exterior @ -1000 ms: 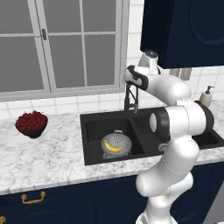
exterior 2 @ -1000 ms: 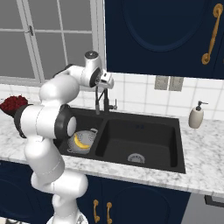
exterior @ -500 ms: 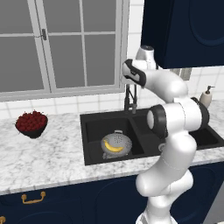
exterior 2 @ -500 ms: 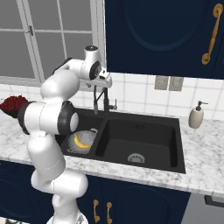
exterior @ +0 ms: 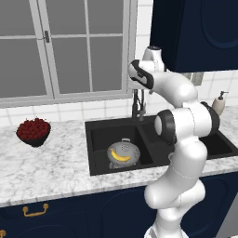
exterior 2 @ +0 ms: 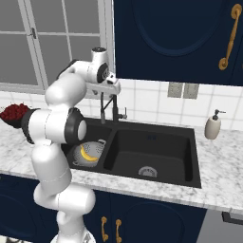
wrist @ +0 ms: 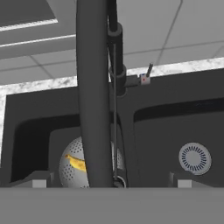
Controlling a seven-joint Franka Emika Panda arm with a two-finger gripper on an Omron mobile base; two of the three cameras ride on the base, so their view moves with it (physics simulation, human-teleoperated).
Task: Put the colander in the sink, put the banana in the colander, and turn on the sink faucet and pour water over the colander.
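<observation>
White marble counter [exterior: 56,162] frames the black double-basin sink [exterior: 100,132], where the silver pierced colander [exterior: 123,152] already holds the yellow banana [exterior: 120,157]. Open jaws [exterior 2: 110,88] hover at the tall black gooseneck faucet [wrist: 94,96], centre frame; water remains off.

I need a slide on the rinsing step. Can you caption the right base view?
Open hand above the sink faucet; banana in colander in the sink.
</observation>
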